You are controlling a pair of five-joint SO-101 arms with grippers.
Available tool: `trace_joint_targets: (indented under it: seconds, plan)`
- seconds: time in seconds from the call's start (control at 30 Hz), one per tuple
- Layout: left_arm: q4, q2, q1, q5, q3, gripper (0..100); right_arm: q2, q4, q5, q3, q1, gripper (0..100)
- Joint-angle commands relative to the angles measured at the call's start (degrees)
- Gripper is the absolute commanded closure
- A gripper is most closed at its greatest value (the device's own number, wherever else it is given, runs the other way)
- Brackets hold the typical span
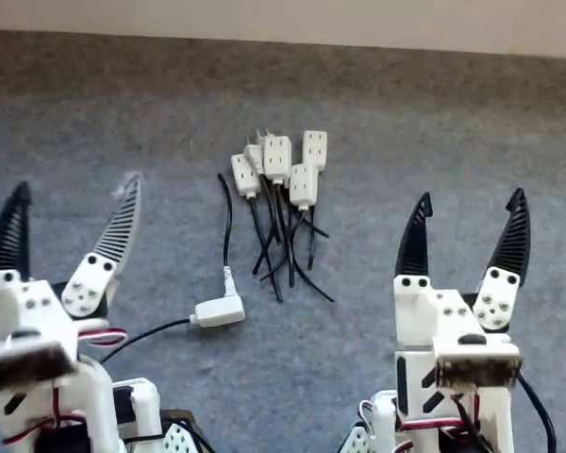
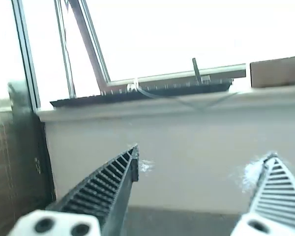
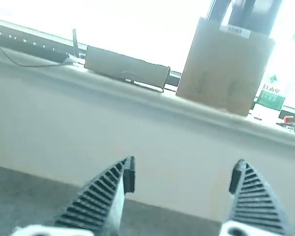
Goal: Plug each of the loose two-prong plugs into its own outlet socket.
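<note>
The grey, finely speckled, felt-like surface (image 1: pixel 453 113) carries a cluster of white plastic outlet sockets (image 1: pixel 283 165) trailing thin black cords (image 1: pixel 285 247). Toward the surface's near edge lies a white outlet socket (image 1: pixel 217 312) on a black cord of its own (image 1: pixel 146 330). The left hand (image 1: pixel 75 189) pairs one black ribbed finger (image 1: pixel 9 226) with one pale grey ribbed finger (image 1: pixel 123 226). The right hand (image 1: pixel 472 200) has both ribbed fingers black. The arm housings (image 1: pixel 434 321) are white with dark screw dots, and red wires (image 1: pixel 104 336) run beside the left one.
</note>
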Motion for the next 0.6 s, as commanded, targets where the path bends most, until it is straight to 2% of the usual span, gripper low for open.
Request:
trace_joint_targets:
  seconds: [0.0, 0.13, 0.33, 0.57]
  plan:
    - [-16.44, 0.22, 0.84, -0.35, -2.07, 63, -0.48, -5.76, 0.70, -1.27, 0.48, 69.8]
    - [-29.36, 0.22, 0.66, -0.35, -1.98, 63, -0.48, -9.10, 0.70, -3.12, 0.48, 69.8]
    - [-40.79, 0.22, 0.57, -0.35, -1.98, 63, -0.48, -14.11, 0.70, -9.10, 0.40, 69.8]
    - [-54.51, 0.22, 0.57, -0.35, -0.92, 63, -0.48, -14.81, 0.70, -15.08, 0.31, 69.8]
